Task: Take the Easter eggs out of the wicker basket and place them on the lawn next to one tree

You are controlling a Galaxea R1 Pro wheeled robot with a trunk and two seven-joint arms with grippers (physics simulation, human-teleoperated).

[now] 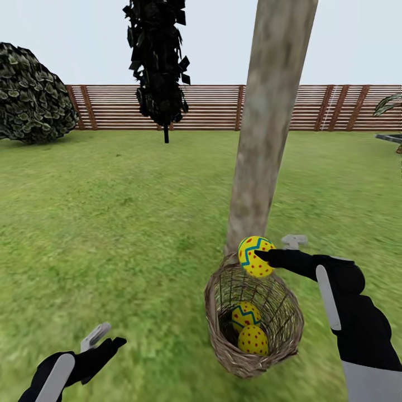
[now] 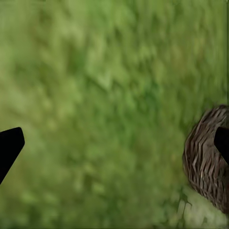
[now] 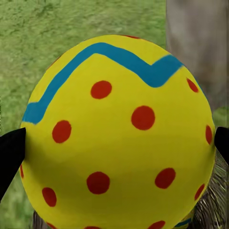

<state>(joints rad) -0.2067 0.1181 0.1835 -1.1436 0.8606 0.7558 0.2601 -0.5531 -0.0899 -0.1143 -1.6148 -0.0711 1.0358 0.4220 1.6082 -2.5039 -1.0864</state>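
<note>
The right gripper gripped one egg above the basket rim. The tree stood at 12 o'clock, just beyond. Two eggs lay inside. The left gripper hung unclenched, empty.

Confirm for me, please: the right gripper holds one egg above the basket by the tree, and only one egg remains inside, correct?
Not quite: two eggs remain inside the basket, as the head view shows. The right gripper does hold one egg above it, by the tree.
</note>
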